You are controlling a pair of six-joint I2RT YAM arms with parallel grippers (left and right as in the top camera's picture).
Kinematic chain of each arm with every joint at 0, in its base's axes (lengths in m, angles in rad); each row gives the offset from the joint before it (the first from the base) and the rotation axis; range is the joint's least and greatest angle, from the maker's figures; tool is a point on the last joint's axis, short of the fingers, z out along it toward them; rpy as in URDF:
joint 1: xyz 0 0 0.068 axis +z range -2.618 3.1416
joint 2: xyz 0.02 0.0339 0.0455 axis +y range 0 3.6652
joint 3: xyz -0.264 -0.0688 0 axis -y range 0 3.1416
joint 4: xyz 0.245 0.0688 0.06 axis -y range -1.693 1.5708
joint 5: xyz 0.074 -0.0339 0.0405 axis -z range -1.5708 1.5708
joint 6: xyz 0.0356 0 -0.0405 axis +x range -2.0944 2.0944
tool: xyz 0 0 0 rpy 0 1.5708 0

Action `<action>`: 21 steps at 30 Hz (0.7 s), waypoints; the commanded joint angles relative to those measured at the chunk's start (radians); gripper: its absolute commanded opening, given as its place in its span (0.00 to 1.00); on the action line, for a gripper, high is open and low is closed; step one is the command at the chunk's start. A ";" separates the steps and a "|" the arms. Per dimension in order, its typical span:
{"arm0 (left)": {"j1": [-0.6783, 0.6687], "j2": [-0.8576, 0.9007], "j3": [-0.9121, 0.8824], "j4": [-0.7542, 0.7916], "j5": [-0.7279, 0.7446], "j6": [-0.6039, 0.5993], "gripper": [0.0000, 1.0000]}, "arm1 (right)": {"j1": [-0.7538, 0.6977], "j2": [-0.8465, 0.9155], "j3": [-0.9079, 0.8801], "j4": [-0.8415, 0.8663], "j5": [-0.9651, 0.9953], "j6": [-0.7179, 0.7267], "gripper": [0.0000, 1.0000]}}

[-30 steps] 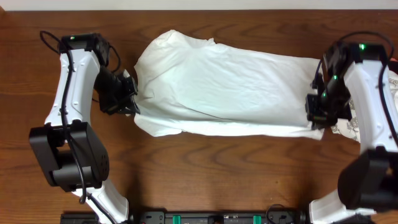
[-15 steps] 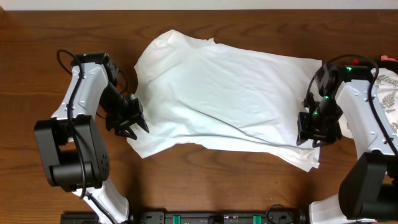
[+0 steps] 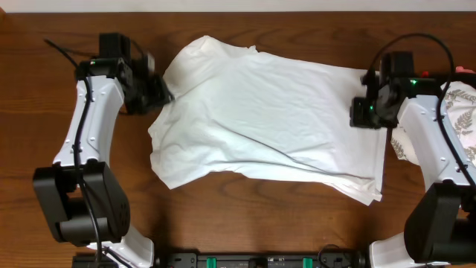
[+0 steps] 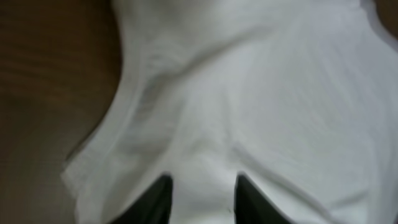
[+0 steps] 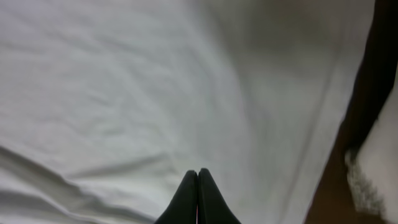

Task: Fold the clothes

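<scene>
You've dropped the T-shirt's (image 3: 260, 112) near hem flat and moved both arms toward the table's far edge: left gripper (image 4: 204, 182) gapes empty, right gripper (image 5: 198, 174) pinched closed on nothing; folding unstarted

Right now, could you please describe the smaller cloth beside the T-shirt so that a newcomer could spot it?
On the wooden table, a large white T-shirt covers the middle. Just past its right edge, partly under the right arm, lies the smaller cloth: it alone carries a grey leaf print.

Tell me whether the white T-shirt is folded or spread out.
Spread out: the T-shirt lies wide and wrinkled across the table, with only a diagonal crease near its lower edge.
</scene>
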 commanded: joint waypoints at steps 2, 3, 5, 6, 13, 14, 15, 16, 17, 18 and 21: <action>-0.070 0.000 0.013 0.171 -0.006 0.079 0.15 | 0.033 0.021 0.016 0.082 -0.008 -0.001 0.01; -0.088 0.000 0.013 0.214 -0.006 0.107 0.14 | 0.034 0.034 0.016 0.098 -0.008 -0.001 0.01; -0.125 0.002 0.013 0.291 -0.006 0.163 0.13 | 0.034 0.068 0.016 0.124 -0.011 -0.001 0.01; -0.140 0.006 0.013 0.323 -0.007 0.171 0.12 | 0.034 0.084 0.016 0.133 -0.011 -0.001 0.01; -0.175 0.087 0.013 0.466 -0.045 0.173 0.06 | 0.034 0.211 0.016 0.247 -0.007 -0.008 0.01; -0.175 0.106 0.013 0.480 -0.048 0.174 0.06 | 0.034 0.226 0.016 0.269 0.001 -0.008 0.01; -0.175 0.120 0.013 0.491 -0.048 0.183 0.06 | 0.034 0.236 0.016 0.284 0.015 -0.007 0.01; -0.175 0.132 0.013 0.499 -0.048 0.190 0.06 | 0.034 0.246 0.016 0.299 0.026 -0.007 0.01; -0.176 0.148 0.013 0.509 -0.048 0.200 0.06 | 0.034 0.254 0.016 0.312 0.037 0.000 0.01; -0.176 0.161 0.013 0.516 -0.048 0.203 0.06 | 0.034 0.264 0.016 0.325 0.055 0.008 0.01; -0.175 0.194 0.013 0.523 -0.048 0.203 0.06 | 0.034 0.293 0.016 0.350 0.083 0.015 0.01</action>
